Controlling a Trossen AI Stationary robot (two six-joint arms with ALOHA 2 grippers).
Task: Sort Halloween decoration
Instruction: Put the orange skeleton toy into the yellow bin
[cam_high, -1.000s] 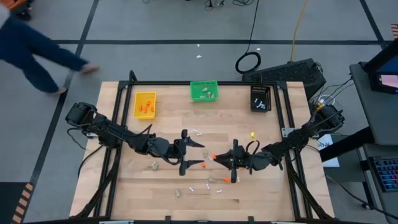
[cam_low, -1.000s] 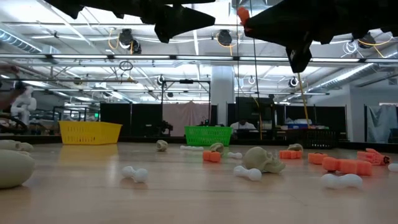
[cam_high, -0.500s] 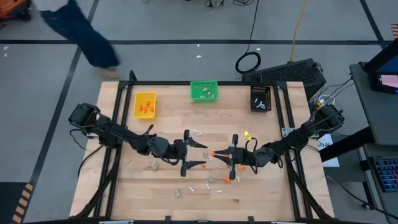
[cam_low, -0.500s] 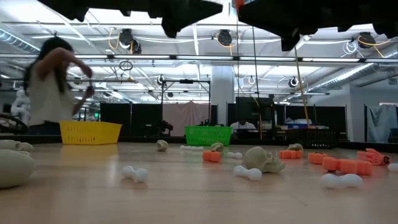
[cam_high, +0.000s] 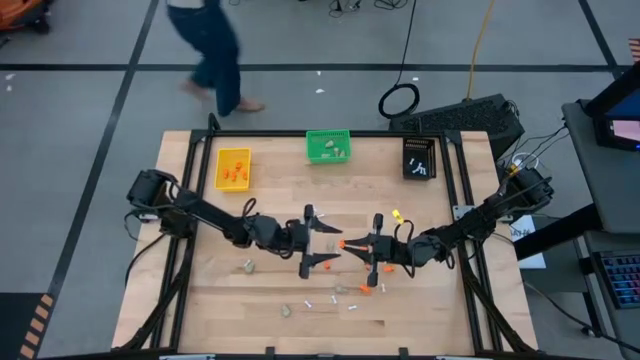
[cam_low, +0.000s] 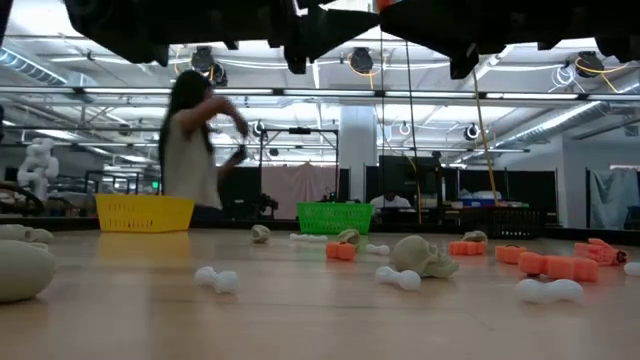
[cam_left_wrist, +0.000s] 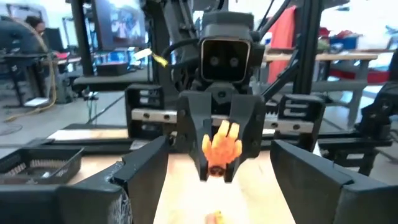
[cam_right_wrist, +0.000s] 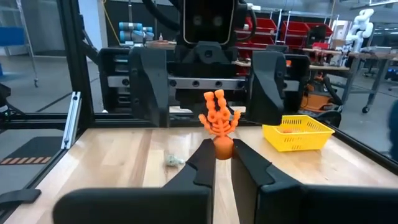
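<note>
I had the orange skeleton hand (cam_right_wrist: 218, 118) pinched by its wrist end between the right gripper's (cam_high: 347, 246) pressed-together fingers, raised above mid-table. Facing it, the left gripper (cam_high: 326, 245) hung with jaws spread wide, one either side of the orange piece, both arms reaching inward nearly level.

Orange skeleton hand (cam_right_wrist: 218, 118) stood upright, fingers up, wrist pinched between right gripper (cam_right_wrist: 222, 155) jaws above bench centre. Other orange bits (cam_low: 560, 265), beige skulls (cam_low: 424, 256), white bones (cam_low: 216, 279) lay scattered toward bench near edge.
</note>
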